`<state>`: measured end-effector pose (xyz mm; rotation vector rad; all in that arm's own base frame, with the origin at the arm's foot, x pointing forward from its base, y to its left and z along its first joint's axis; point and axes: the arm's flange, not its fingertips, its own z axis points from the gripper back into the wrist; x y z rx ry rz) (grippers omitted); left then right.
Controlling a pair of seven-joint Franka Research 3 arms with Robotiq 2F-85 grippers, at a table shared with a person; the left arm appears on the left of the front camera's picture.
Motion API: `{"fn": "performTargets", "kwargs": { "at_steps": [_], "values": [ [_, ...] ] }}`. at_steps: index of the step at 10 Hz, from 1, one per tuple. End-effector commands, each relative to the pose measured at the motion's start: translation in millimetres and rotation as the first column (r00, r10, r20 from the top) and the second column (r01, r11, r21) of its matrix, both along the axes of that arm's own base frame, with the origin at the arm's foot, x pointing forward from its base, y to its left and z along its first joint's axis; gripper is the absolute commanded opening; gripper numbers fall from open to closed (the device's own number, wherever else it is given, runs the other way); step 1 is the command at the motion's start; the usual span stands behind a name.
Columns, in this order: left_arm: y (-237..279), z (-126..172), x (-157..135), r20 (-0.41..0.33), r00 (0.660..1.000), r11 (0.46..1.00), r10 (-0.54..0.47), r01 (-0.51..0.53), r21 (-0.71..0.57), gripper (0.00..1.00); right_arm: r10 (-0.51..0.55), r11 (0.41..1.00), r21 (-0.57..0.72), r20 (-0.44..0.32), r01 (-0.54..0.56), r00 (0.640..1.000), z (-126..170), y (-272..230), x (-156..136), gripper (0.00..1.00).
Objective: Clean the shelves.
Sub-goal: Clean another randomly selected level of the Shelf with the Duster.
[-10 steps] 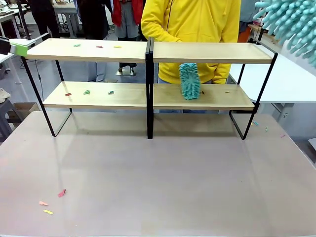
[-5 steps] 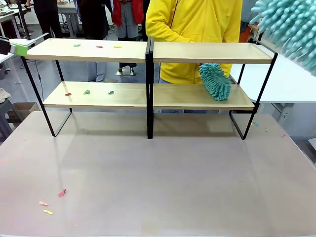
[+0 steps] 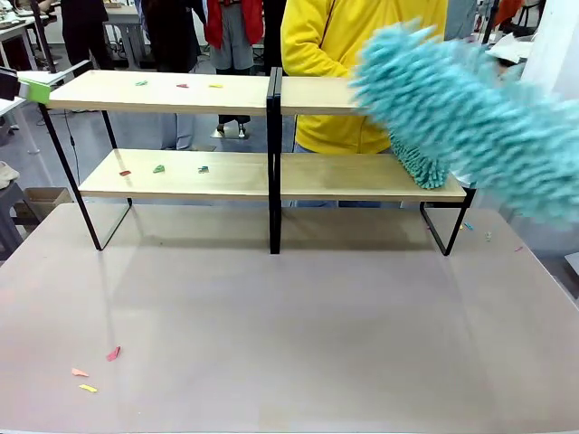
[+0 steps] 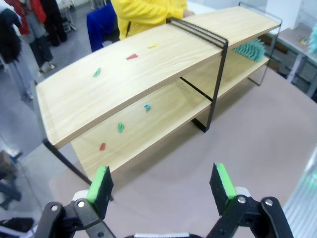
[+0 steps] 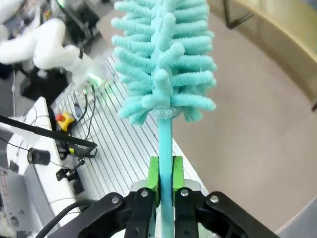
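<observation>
You've got nothing to read right now: no legible text, label, brand, number or sign on the shelves (image 3: 163,94) or anywhere around them.

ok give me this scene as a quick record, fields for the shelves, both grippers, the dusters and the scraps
shelves: two-tier light wood rack on a black metal frame, standing on the grey-brown tabletop
left gripper: open, holding nothing, facing the rack
right gripper: shut on the handle of a fluffy teal duster
second teal duster: on the lower right board, by the person in a yellow top
shelf scraps: three small coloured scraps upper left, three lower left
tabletop scraps: three, robot's near left, and a few more by the rack's right end
</observation>
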<state>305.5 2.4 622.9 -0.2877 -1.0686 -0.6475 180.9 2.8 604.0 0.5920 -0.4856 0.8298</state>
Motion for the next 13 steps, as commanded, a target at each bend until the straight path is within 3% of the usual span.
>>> {"fn": "performTargets", "kwargs": {
  "at_steps": [1,3,4,5,6,7,8,9,11,13],
  "values": [
    [-1,0,-1,-0.010,1.000,1.000,0.011,-0.011,0.006,1.00,0.113,0.990,-0.087,-0.017,-0.114,0.993,-7,74,53,0.12],
    [-1,0,-1,-0.010,1.000,1.000,0.011,-0.011,0.006,1.00,0.141,0.957,-0.252,-0.036,-0.146,0.989,-47,158,85,0.12],
    [-1,0,-1,-0.010,1.000,1.000,0.011,-0.011,0.006,1.00,0.196,0.930,-0.300,-0.092,-0.215,0.976,-56,161,79,0.12],
    [-1,0,-1,-0.010,1.000,1.000,0.011,-0.011,0.006,1.00,0.170,0.964,-0.202,-0.031,-0.173,0.985,-48,146,55,0.12],
    [-1,0,-1,-0.010,1.000,1.000,0.011,-0.011,0.006,1.00,0.170,0.964,-0.202,-0.031,-0.173,0.985,-48,146,55,0.12],
    [-1,0,-1,-0.010,1.000,1.000,0.011,-0.011,0.006,1.00,0.217,0.936,-0.268,-0.063,-0.226,0.974,-71,175,70,0.12],
    [-1,0,-1,-0.010,1.000,1.000,0.011,-0.011,0.006,1.00,0.155,0.927,-0.333,-0.073,-0.171,0.985,-76,190,73,0.12],
    [-1,0,-1,-0.010,1.000,1.000,0.011,-0.011,0.006,1.00,0.121,0.927,-0.356,-0.013,-0.117,0.993,-73,215,86,0.12],
    [-1,0,-1,-0.010,1.000,1.000,0.011,-0.011,0.006,1.00,0.028,0.928,-0.373,0.068,-0.001,0.997,-63,278,124,0.12],
    [-1,0,-1,-0.010,1.000,1.000,0.011,-0.011,0.006,1.00,-0.007,0.902,-0.429,0.096,0.048,0.995,-65,339,158,0.12]
  ]
}}
